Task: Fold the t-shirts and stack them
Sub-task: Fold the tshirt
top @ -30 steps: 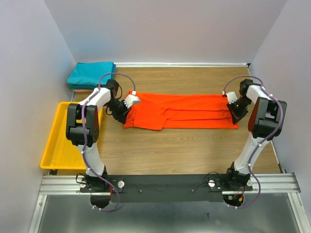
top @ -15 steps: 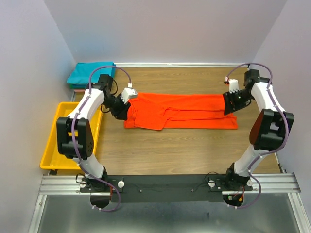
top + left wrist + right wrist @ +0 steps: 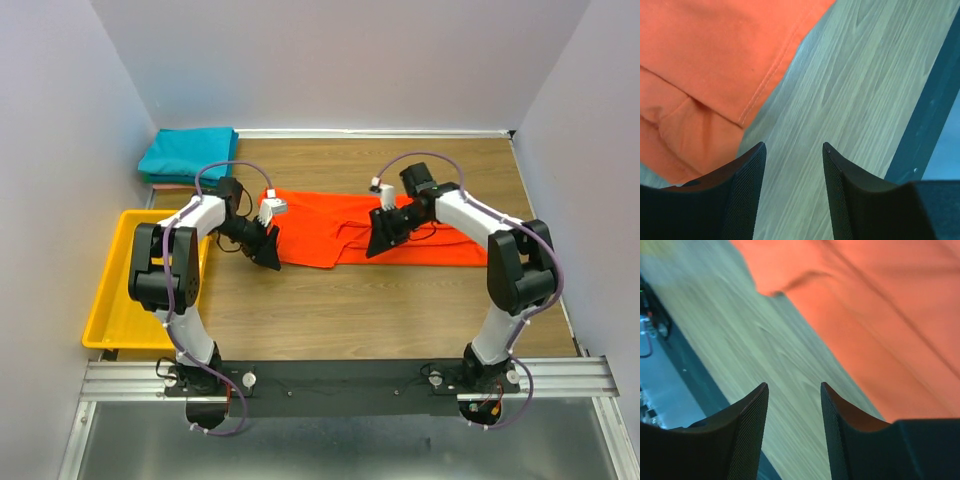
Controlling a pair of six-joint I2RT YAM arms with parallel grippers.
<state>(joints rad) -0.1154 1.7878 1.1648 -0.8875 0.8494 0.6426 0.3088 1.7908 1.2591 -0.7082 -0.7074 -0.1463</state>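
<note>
Roughly speaking, you are partway through the first shirt: the orange-red t-shirt (image 3: 420,225) lies as a long narrow band across the middle of the table (image 3: 350,310), its sides apparently folded in lengthwise, with a few creases showing on top. Your left gripper (image 3: 268,248) sits at the band's near-left corner. In its wrist view the left gripper (image 3: 792,150) is parted with nothing between the jaws, over bare wood just beside the shirt's stitched hem. Your right gripper (image 3: 379,242) hangs over the near edge around the band's middle. Its wrist view shows the right gripper (image 3: 792,390) likewise parted and empty, with the cloth edge just beside it. So neither has hold of anything. What remains, as I judge it, is the crosswise folding of this band into a compact square. After that it goes onto the stack, likely by the teal t-shirt (image 3: 187,152), which lies folded at the far-left corner behind the yellow tray (image 3: 112,310). I cannot make out a pink shirt.
</note>
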